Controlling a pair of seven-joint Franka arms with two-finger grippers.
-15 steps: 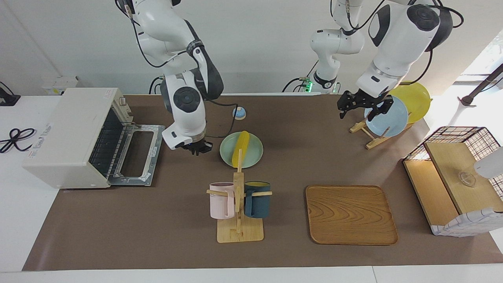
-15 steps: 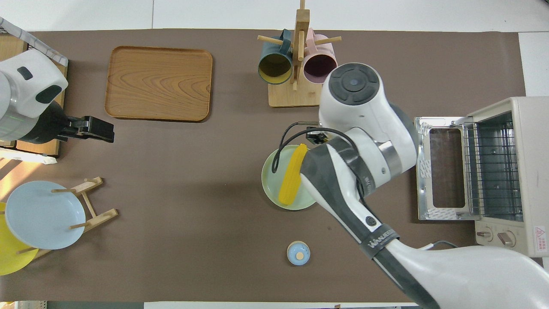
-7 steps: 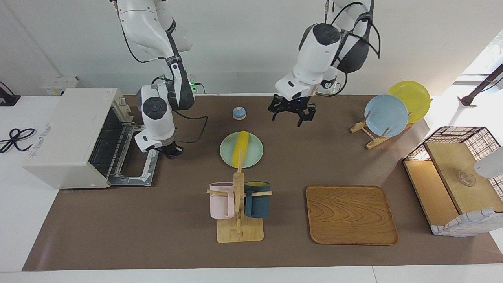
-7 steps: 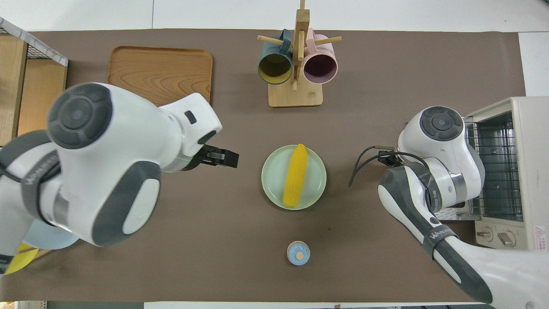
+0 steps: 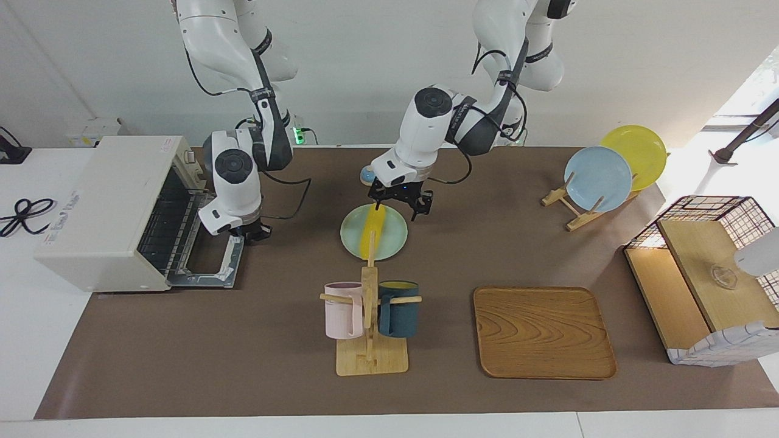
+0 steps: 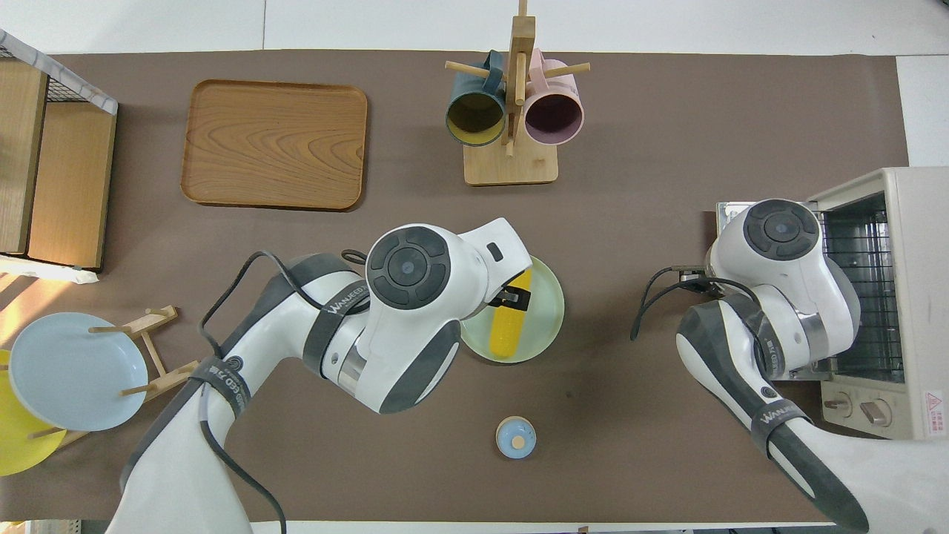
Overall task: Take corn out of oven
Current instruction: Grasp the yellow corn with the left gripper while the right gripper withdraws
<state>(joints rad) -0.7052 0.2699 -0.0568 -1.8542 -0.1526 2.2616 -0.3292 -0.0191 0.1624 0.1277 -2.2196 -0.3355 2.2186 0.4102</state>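
Corn (image 5: 372, 229) already out, lying on green plate (image 5: 393, 241), well apart from oven (image 5: 115, 210), door down. Got left gripper (image 5: 401, 204) hovering over cob, fingers apart. Right gripper (image 5: 254, 232) pinched empty at oven door.

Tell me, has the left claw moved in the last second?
Yes. The left claw has swung from the blue plate on the plate rack toward the right arm's end of the table, and now hangs open over the corn.
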